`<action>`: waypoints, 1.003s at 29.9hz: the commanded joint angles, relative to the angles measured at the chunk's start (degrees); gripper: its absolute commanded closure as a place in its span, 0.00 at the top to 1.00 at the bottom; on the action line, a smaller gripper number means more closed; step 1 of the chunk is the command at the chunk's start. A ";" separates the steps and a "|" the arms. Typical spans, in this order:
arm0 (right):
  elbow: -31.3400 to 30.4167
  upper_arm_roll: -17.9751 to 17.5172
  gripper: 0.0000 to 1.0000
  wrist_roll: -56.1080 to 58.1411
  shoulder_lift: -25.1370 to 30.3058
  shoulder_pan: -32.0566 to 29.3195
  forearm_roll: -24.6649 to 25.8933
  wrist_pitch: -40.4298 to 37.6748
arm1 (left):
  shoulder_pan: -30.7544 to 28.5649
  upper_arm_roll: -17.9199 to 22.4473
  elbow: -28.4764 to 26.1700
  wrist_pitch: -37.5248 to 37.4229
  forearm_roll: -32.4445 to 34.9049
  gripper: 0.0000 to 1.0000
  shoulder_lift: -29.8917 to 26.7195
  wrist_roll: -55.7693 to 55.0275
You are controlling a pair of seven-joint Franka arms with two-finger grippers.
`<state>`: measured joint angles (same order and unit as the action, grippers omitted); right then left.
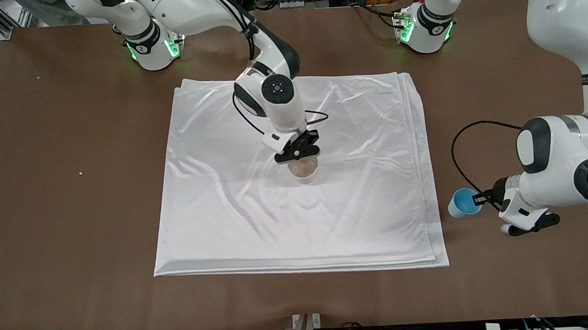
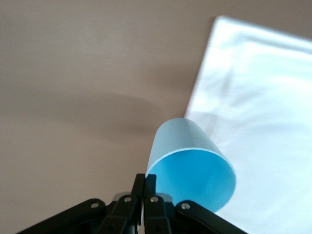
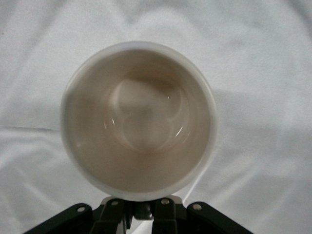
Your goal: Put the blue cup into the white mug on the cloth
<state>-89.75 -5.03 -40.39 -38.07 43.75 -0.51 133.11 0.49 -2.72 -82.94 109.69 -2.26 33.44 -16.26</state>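
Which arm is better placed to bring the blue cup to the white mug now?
The left arm. Its left gripper is shut on the rim of the blue cup, tilted above the bare table beside the cloth. The right gripper is shut on the white mug, which is just above the cloth.

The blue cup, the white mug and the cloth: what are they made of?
Blue cup: probably plastic; thin wall, even matte colour. White mug: likely glazed ceramic; thick rim, glossy beige inside with small glints. Cloth: satin-like fabric; shiny, wrinkled, folded in layers.

blue cup (image 1: 463, 203) off cloth (image 1: 226, 214), white mug (image 1: 304, 170) upright
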 commanded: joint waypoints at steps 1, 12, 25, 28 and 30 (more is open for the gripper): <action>2.30 0.90 0.00 -4.42 -3.24 1.78 3.40 1.01 | 0.03 -4.21 -0.82 -0.88 -2.49 0.00 -1.97 -6.32; 3.26 0.90 0.70 -5.74 -4.64 1.78 3.94 2.33 | 3.71 -12.31 -0.82 -0.88 -1.96 0.00 -1.71 -24.24; 3.26 0.81 1.00 -6.19 4.04 1.25 3.59 -6.80 | 15.76 -12.22 -0.91 -0.70 -1.70 0.00 -0.30 -35.24; 3.26 0.81 1.00 -6.19 7.65 0.99 3.67 -12.33 | 18.05 -12.22 -0.91 -0.70 -1.79 0.00 -0.39 -37.26; 3.26 0.81 1.00 -6.01 10.02 0.73 3.67 -15.76 | 18.75 -12.22 -0.82 -0.70 -1.87 0.00 -0.56 -38.58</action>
<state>-84.63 -4.12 -45.23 -35.54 45.01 2.42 124.91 17.15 -15.32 -83.94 109.22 -3.65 33.35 -51.68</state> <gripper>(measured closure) 0.000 0.969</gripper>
